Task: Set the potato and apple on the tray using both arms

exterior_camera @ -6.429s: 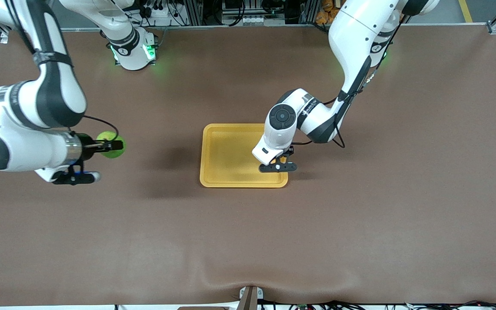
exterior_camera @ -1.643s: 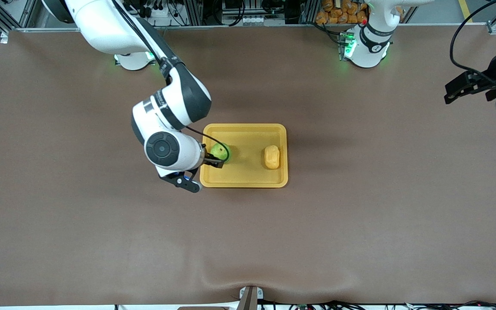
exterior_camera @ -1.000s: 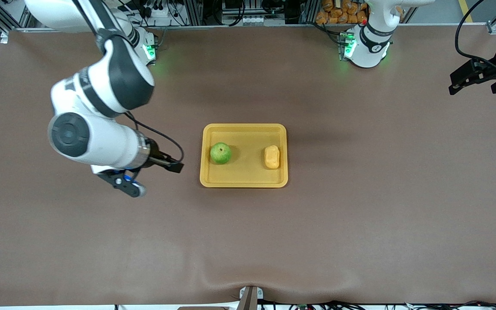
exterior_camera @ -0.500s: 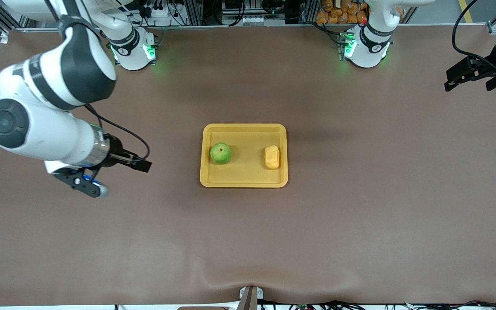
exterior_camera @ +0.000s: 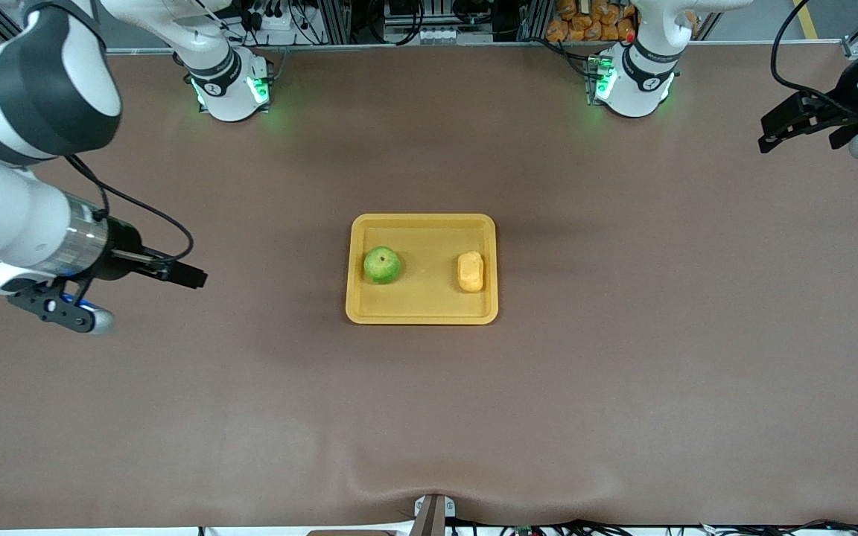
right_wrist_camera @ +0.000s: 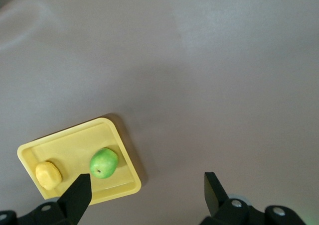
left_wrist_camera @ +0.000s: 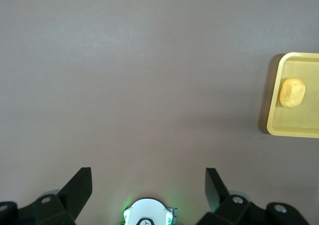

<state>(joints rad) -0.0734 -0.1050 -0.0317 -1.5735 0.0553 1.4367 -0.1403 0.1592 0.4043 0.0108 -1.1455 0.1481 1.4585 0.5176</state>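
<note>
The yellow-orange tray (exterior_camera: 425, 238) lies at the middle of the table. The green apple (exterior_camera: 382, 265) sits in it toward the right arm's end, and the yellow-orange potato (exterior_camera: 471, 271) toward the left arm's end. Both lie free. My right gripper (exterior_camera: 192, 277) is open and empty, up over bare table well off the tray at the right arm's end. Its wrist view shows the tray (right_wrist_camera: 75, 143), apple (right_wrist_camera: 103, 162) and potato (right_wrist_camera: 48, 174) past its gripper (right_wrist_camera: 147, 190). My left gripper (exterior_camera: 770, 140) is open and empty, high at the left arm's end. Its wrist view (left_wrist_camera: 148, 185) shows the tray's edge (left_wrist_camera: 299, 128) and potato (left_wrist_camera: 291, 92).
The brown table (exterior_camera: 429, 417) stretches wide around the tray. The arm bases with green lights stand at the table's back edge, the right (exterior_camera: 228, 93) and the left (exterior_camera: 634, 85). A small bracket (exterior_camera: 433, 514) sits at the front edge.
My right gripper let go of the apple on the tray and drew away empty toward the right arm's end. The left gripper rose high from the tray and drew away to its end.
</note>
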